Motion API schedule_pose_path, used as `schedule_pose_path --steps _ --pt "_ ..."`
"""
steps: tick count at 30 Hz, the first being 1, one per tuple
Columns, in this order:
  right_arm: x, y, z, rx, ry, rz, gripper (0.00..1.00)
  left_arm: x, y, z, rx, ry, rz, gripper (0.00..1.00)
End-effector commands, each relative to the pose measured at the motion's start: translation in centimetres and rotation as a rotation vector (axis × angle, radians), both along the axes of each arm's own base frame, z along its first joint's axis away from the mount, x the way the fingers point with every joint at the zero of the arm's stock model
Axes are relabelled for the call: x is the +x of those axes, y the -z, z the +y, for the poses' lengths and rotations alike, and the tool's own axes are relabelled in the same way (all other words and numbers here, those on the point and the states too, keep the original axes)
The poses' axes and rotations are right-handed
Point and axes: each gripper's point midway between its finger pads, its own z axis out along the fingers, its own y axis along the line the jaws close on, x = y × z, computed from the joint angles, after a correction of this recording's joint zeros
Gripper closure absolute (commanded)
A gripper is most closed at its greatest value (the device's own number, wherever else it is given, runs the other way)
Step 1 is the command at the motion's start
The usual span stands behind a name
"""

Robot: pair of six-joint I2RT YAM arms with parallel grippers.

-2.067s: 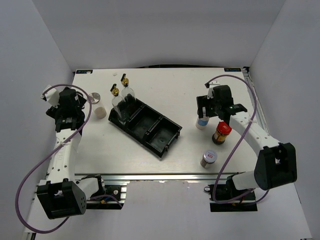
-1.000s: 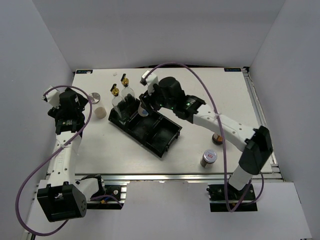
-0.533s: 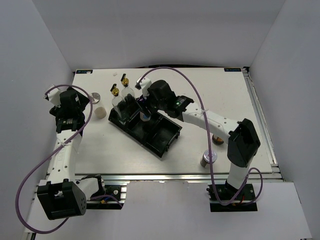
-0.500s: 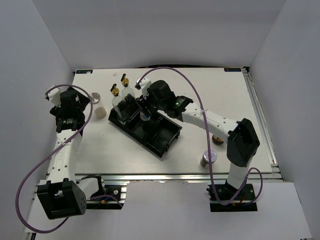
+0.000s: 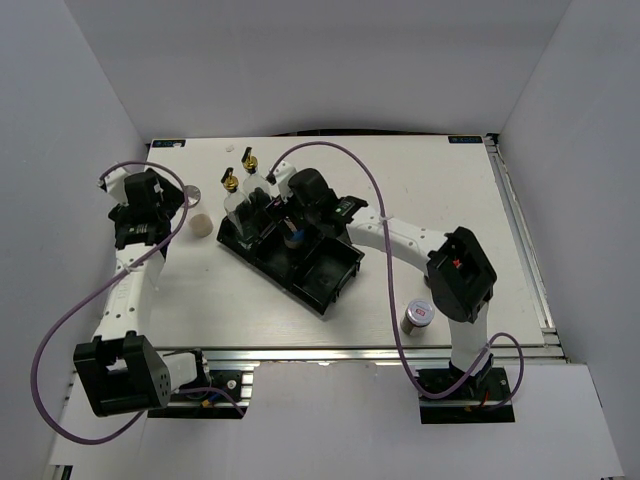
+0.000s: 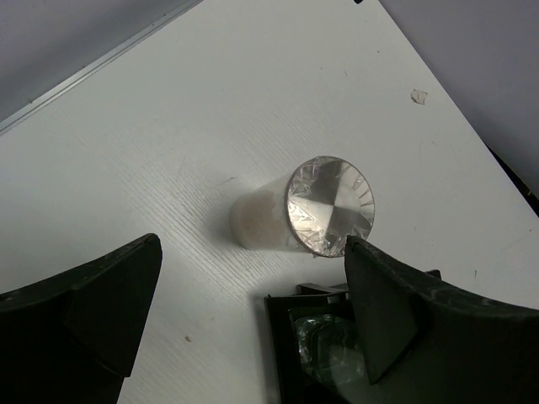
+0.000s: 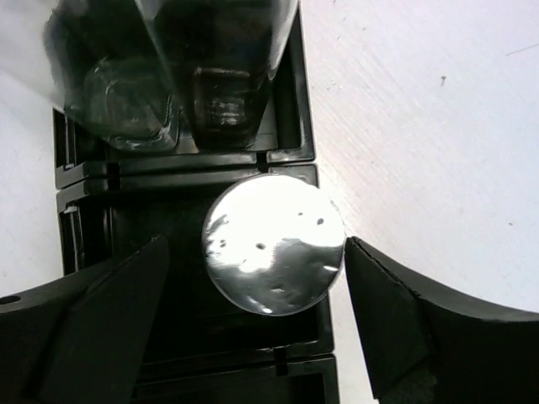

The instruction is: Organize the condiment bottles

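Right claw [image 7: 255,244]: open round the shaker jar [image 7: 274,252] — not gripping it, jar sits in the tray [image 5: 335,270].
Next: lift straight up — miss the glass bottles [image 5: 238,205].
Left claw [image 6: 253,244]: open, empty.

Black tray [image 5: 333,272]; 2 clear, gold-capped bottles [image 5: 236,203]; silver-lidded jar [image 6: 330,206].

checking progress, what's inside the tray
Two glass bottles in one end compartment, a shaker in the middle one. The right arm hides part of the tray.

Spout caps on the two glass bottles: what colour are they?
Gold; the caps show best in the top external view.
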Motion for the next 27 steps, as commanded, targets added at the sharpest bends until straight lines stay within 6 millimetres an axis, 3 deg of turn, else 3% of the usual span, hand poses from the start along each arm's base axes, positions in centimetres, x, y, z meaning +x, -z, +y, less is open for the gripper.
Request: schedule_pose_path --steps 1,7,8,10,12,13,14,20,27 --pt "1.4 -4.5 0.4 0.092 0.043 -0.072 0.11 1.0 -1.8 -0.3 0.000 0.032 -0.030 0.02" --pt "-0.1 -8.3 -1.1 0.143 0.039 -0.094 0.11 2.3 -1.2 -0.8 -0.024 0.068 -0.010 0.02" --pt "-0.5 -9.9 -1.6 0.168 0.037 -0.111 0.11 2.6 -1.3 -1.0 -0.028 0.079 -0.012 0.02" --pt "-1.3 -10.3 -2.3 0.178 0.036 -0.111 0.10 3.5 -0.8 -1.4 -0.044 0.107 0.003 0.02" --pt "-2.1 -12.5 -3.3 0.219 0.031 -0.137 0.11 4.2 -0.4 -1.7 -0.056 0.127 0.014 0.02" --pt "-2.5 -12.2 -3.7 0.227 0.028 -0.137 0.11 4.6 0.5 -1.7 -0.064 0.129 0.042 0.02" --pt "-2.9 -13.8 -4.6 0.260 0.034 -0.158 0.11 5.1 0.5 -1.7 -0.067 0.136 0.039 0.02" --pt "-3.5 -14.5 -8.9 0.306 0.098 -0.159 0.10 7.4 2.1 -2.3 -0.093 0.177 0.073 0.02" --pt "-3.1 -13.0 -13.8 0.304 0.232 -0.151 0.11 8.3 4.1 -2.4 -0.098 0.186 0.141 0.02"
